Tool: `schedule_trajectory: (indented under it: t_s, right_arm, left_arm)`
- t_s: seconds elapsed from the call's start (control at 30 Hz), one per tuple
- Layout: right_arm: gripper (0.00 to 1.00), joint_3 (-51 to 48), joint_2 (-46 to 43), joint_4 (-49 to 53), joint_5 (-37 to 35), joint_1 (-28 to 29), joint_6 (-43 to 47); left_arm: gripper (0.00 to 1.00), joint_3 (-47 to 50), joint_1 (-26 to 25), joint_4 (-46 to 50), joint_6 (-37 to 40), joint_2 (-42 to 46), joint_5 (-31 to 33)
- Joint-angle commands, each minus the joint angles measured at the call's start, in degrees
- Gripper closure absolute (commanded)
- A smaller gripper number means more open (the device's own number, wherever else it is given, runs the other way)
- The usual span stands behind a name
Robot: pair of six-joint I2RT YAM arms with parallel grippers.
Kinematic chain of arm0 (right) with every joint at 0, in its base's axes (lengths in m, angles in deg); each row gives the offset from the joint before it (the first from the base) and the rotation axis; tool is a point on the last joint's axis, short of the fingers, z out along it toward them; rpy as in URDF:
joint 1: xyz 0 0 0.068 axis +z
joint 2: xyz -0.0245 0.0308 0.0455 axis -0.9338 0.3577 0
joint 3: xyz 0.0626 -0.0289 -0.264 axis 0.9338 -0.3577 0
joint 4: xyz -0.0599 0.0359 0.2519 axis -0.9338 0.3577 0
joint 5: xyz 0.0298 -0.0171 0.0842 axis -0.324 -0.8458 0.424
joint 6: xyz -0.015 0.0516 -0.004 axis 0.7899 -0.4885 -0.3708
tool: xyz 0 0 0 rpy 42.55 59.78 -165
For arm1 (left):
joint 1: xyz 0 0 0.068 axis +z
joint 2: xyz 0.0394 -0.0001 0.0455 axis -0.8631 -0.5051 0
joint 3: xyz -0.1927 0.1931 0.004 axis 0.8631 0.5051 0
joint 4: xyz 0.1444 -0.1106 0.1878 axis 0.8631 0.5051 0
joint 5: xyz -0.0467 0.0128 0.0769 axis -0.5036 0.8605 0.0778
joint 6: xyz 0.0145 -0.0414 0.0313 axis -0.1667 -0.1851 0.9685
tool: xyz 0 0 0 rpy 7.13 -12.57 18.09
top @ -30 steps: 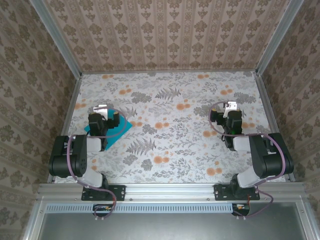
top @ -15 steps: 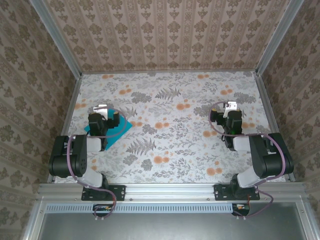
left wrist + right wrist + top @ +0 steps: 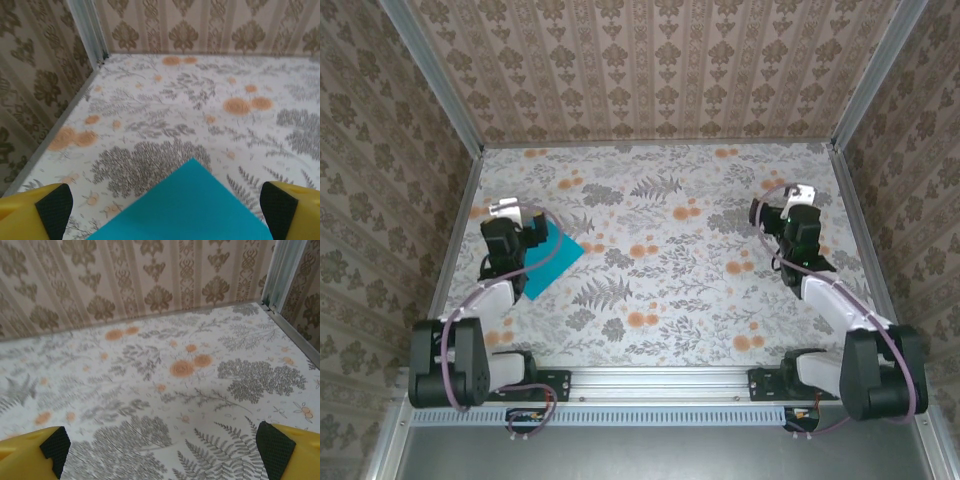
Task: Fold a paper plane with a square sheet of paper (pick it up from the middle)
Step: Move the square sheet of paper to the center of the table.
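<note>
Lab booth (wallpapered panels (image 3: 650,70), aluminium frame (image 3: 660,380))

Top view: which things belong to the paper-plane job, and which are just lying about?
Job: square sheet of paper; left pincer, open above it; right pincer, open.
Just there: flowered table; patterned walls; metal frame.

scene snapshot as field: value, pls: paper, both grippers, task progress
paper: square sheet of paper, teal, lying flat on the left side of the table, one corner pointing to the far side
folds: none visible
left: left gripper open, poised over the sheet, holding nothing
right: right gripper open, over bare tabletop on the right side, holding nothing
progress: sheet not picked up, folding not started
</note>
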Motion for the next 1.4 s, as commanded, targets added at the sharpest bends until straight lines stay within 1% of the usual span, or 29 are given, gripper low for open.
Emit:
schedule_trajectory:
  t_s: [0.0, 0.03, 0.1, 0.13, 0.2, 0.27, 0.37, 0.5, 0.57, 0.63, 0.73, 0.8, 0.93, 1.0, 1.1, 1.37]
  right_arm:
    - [0.00, 7.61, -1.66, 20.95, 0.45, 0.72, -9.60]
    - [0.00, 10.04, -1.19, 24.72, 2.63, 1.19, -11.06]
    - [0.00, 12.95, 0.16, 27.81, 6.75, 3.26, -11.92]
    - [0.00, 14.13, 1.05, 28.95, 7.07, 5.27, -11.93]
    - [0.00, 16.88, 3.77, 32.16, 5.23, 10.10, -11.55]
    - [0.00, 20.38, 7.80, 34.95, 4.96, 15.20, -10.00]
    - [0.00, 25.67, 16.05, 37.86, 3.00, 23.18, -9.39]
    - [0.00, 34.92, 28.76, 40.89, 1.02, 32.96, -8.95]
    - [0.00, 39.67, 34.29, 42.05, 0.73, 36.79, -8.42]
    - [0.00, 43.61, 38.62, 42.72, 0.30, 39.92, -8.35]
    - [0.00, 47.79, 42.37, 43.34, 1.06, 42.33, -8.85]
    - [0.00, 49.30, 43.63, 43.79, 1.48, 42.96, -10.04]
    - [0.00, 49.15, 44.06, 43.54, 2.55, 43.04, -11.65]
    - [0.00, 49.05, 44.21, 44.02, 2.22, 42.87, -11.84]
    - [0.00, 49.06, 44.22, 44.93, 1.88, 42.91, -11.38]
    - [0.00, 47.29, 43.45, 45.23, 1.04, 42.74, -11.58]
  left_arm:
    - [0.00, -6.95, -0.59, 22.92, -10.22, 4.38, 4.21]
    - [0.00, -8.49, -0.67, 27.21, -13.16, 5.11, 4.32]
    - [0.00, -10.86, -0.70, 33.54, -16.74, 5.95, 3.81]
    - [0.00, -11.97, -0.70, 35.90, -17.49, 6.13, 3.02]
    - [0.00, -13.63, -0.44, 38.78, -19.18, 5.94, 2.47]
    - [0.00, -14.32, 0.93, 39.87, -20.20, 5.55, 0.29]
    - [0.00, -14.76, 5.74, 41.26, -23.06, 4.84, -4.43]
    - [0.00, -15.09, 12.78, 41.77, -25.43, 2.56, -13.64]
    - [0.00, -16.26, 14.21, 43.28, -25.36, 0.33, -16.91]
    - [0.00, -18.20, 14.27, 45.49, -25.01, -2.94, -18.86]
    - [0.00, -20.69, 13.85, 47.20, -25.16, -8.37, -22.02]
    - [0.00, -22.63, 12.69, 48.12, -24.94, -12.60, -23.36]
    - [0.00, -26.88, 8.48, 49.46, -24.99, -19.66, -21.79]
    - [0.00, -28.15, 6.88, 48.93, -25.92, -22.88, -22.10]
    - [0.03, -28.97, 5.10, 47.09, -28.07, -26.38, -23.18]
    - [0.04, -29.89, 0.88, 45.40, -32.15, -31.94, -23.96]
